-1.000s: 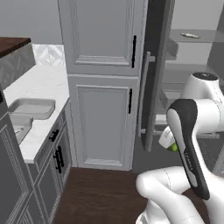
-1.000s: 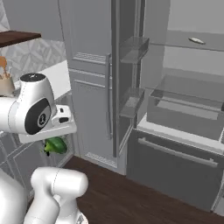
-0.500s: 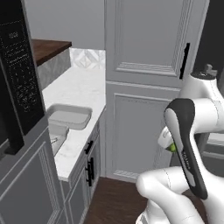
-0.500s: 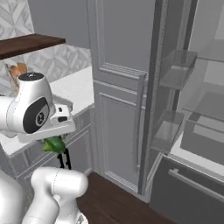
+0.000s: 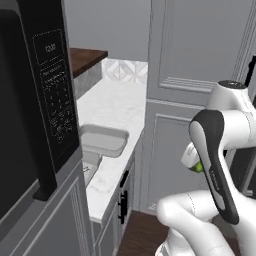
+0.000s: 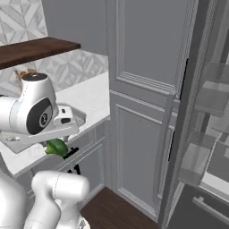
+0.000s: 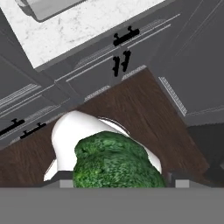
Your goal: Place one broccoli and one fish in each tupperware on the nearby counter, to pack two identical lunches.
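Observation:
A green broccoli (image 7: 114, 162) sits between my fingers, and my gripper (image 7: 120, 183) is shut on it, held over the dark wood floor. From the base views the broccoli (image 6: 56, 146) hangs under the hand (image 5: 194, 159), in front of the grey cabinets. One light-grey tupperware (image 5: 103, 140) lies on the white counter (image 5: 116, 102), and the corner of another tupperware (image 5: 90, 166) shows behind the microwave. In the hand view a tupperware (image 7: 46, 8) lies at the top left on the counter (image 7: 87, 26). The fish is out of view.
A black microwave (image 5: 37, 100) stands close at the left. A tall grey pantry cabinet (image 6: 145, 89) rises beside the counter's end. The open fridge (image 6: 210, 134) with its shelves is at the right. A dark brown wooden top (image 6: 36, 49) lies beyond the counter.
The whole picture has shifted: the base has moved from the fridge toward the counter, bringing the microwave and tupperware closer. The broccoli stays in the gripper.

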